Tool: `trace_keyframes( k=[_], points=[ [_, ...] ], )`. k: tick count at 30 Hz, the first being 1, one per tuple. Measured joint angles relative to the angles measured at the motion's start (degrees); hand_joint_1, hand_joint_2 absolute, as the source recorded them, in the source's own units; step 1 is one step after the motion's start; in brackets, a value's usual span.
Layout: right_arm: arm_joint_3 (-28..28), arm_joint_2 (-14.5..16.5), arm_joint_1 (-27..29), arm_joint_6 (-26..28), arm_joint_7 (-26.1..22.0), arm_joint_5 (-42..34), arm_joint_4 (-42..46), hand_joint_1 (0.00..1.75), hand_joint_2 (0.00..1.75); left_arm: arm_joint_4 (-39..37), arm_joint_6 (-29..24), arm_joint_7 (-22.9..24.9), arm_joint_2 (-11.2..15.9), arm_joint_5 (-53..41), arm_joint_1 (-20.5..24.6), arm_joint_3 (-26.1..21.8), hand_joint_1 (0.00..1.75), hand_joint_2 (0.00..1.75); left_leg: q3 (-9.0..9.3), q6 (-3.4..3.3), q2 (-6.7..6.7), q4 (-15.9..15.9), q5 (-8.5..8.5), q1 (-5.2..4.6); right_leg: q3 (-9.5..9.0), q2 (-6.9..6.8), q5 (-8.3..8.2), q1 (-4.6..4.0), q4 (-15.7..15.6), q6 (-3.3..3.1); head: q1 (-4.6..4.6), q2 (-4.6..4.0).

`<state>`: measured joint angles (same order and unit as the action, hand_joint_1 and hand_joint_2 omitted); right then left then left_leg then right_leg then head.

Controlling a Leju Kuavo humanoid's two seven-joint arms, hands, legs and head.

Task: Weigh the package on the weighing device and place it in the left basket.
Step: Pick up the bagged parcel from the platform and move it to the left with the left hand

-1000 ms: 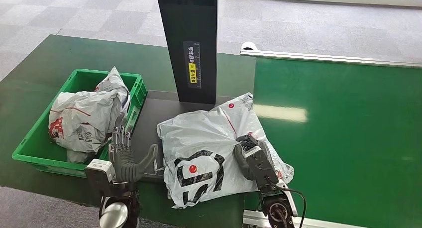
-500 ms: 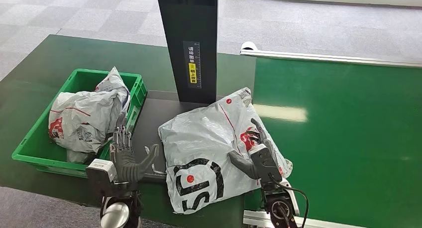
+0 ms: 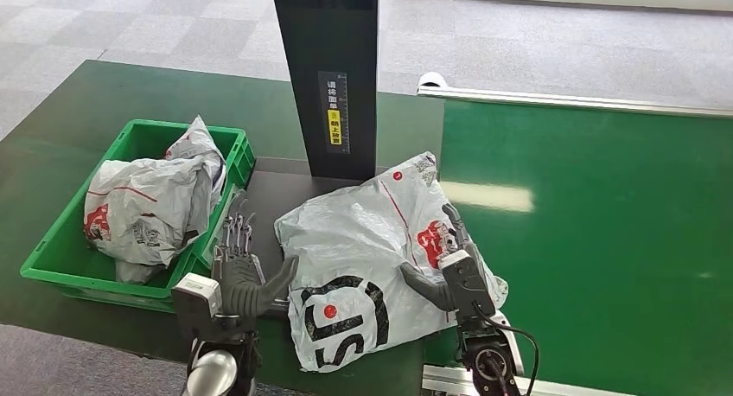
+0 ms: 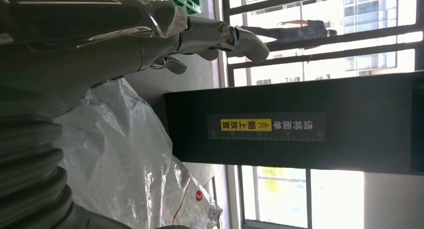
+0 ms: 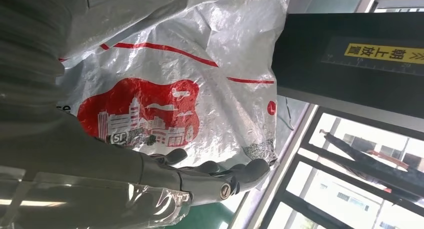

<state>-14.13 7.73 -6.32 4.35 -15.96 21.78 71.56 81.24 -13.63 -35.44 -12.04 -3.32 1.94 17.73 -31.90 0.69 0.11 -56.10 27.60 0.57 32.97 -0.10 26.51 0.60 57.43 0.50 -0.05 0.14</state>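
Left robot hand (image 3: 245, 275) has moved in from the basket side toward the package (image 3: 372, 258), fingers spread, thumb now just beside the bag's near-left edge. Right robot hand (image 3: 455, 262) let go of the bag a second ago and now lies open along its right side. The package flattened and settled after release.

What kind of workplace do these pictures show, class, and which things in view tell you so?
Most likely a parcel sorting or logistics station. A white plastic courier package lies on a dark weighing platform under a black post with a yellow label, beside a green conveyor belt, and a green basket holds more packages.
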Motion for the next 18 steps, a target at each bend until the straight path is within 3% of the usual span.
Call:
trace_keyframes(
  k=[3,8,10,18],
  points=[
    [0.1,0.0,0.3,2.1,-3.9,-0.5,1.1,0.0,1.75,-0.1,1.4,0.9,-0.1,-2.1,0.3,1.4,0.0,1.75,-0.01,0.0,0.0,0.0,0.0,0.0,0.01,0.0,0.0,0.01,0.0,0.0,0.0,-0.01],
    [2.5,0.2,2.0,16.8,-10.6,-0.8,9.4,0.0,1.75,-2.7,2.0,3.5,-1.3,-9.0,2.2,5.1,0.0,1.75,-0.01,-0.01,-0.02,0.0,0.0,-0.02,-0.01,-0.02,0.0,0.04,0.0,0.01,0.01,-0.01],
    [4.1,0.3,3.0,20.3,-11.7,-2.5,13.6,0.0,1.75,-4.9,1.5,4.5,-1.9,-12.1,3.5,6.5,0.0,1.75,0.02,-0.02,0.03,0.0,0.01,-0.03,-0.01,0.03,-0.01,0.06,0.0,0.01,0.0,-0.01],
    [10.0,0.0,7.8,24.9,-15.3,-6.9,25.0,0.0,1.75,-15.7,1.8,9.7,-2.9,-22.9,8.6,11.6,0.0,1.75,0.06,-0.01,0.16,0.0,0.02,-0.03,-0.01,0.14,-0.02,0.06,0.0,0.02,-0.01,-0.01]
  ],
)
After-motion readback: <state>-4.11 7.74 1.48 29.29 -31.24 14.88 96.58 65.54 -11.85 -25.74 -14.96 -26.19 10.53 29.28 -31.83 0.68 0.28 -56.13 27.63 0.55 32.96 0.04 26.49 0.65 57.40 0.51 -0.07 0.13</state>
